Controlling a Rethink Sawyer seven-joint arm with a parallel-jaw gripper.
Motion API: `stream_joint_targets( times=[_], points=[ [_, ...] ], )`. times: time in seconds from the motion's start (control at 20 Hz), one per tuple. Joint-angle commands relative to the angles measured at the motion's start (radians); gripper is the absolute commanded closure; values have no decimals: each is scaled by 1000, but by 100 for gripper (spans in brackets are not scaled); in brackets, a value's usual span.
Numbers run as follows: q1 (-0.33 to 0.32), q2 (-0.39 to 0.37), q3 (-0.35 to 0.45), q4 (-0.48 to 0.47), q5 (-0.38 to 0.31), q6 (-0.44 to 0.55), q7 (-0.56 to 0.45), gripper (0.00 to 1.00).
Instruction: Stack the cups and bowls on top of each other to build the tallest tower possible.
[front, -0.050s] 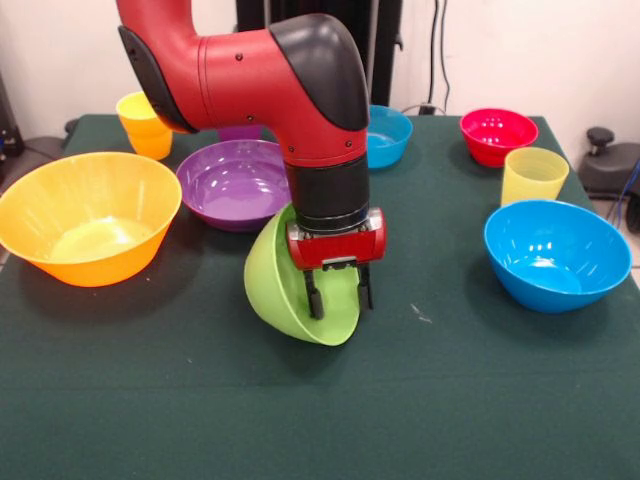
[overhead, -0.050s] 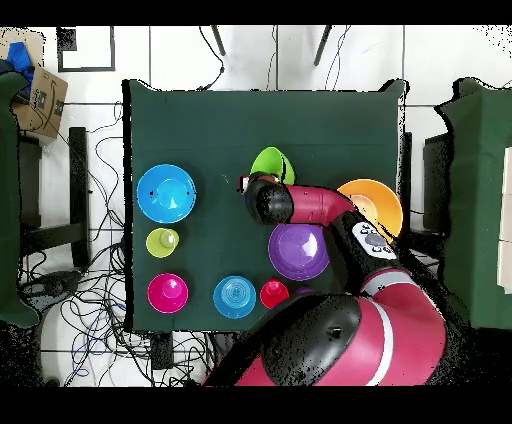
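Nearest the camera in the front view, a glossy green plastic bowl (front, -0.050s: 285, 285) is tipped steeply on its side, its opening turned toward the right, on the dark green table cloth (front, -0.050s: 320, 410). Sawyer's red and black arm comes down over it, and the gripper (front, -0.050s: 340, 292) has its two black fingers (front, -0.050s: 314, 298) down near the bowl's lower rim, one inside and one at the edge, still wide open. From above, the green bowl (overhead, -0.050s: 270, 163) shows as a narrow tilted shape just beyond the arm's wrist. To the left in the front view stands a wide orange plastic bowl (front, -0.050s: 88, 218), upright, and beside it a large purple bowl (front, -0.050s: 232, 183), partly behind the arm. A large blue bowl (front, -0.050s: 556, 255) sits upright at the right, well apart from the green one. Behind it stands a pale yellow tapered tumbler (front, -0.050s: 533, 175), then a small red-pink bowl (front, -0.050s: 497, 134) and a small translucent blue bowl (front, -0.050s: 387, 134) near the far edge. An orange-yellow tumbler (front, -0.050s: 145, 124) stands at the far left. A small red cup (overhead, -0.050s: 274, 293) shows only in the overhead view, next to the translucent blue bowl. Nothing is stacked; every bowl sits alone.
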Motion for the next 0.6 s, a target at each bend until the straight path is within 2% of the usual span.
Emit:
stream_joint_targets(
  times=[0.05, 0.2, 0.45, 0.6],
  points=[
    [-19, -50, 61, 58, -65, 125, -58, 0],
    [-17, -84, 67, 58, -51, 167, -68, 0],
    [-15, -69, 84, 27, -54, 180, -83, 0],
    [-31, -44, 118, -31, -56, 230, -143, 0]
  ],
)
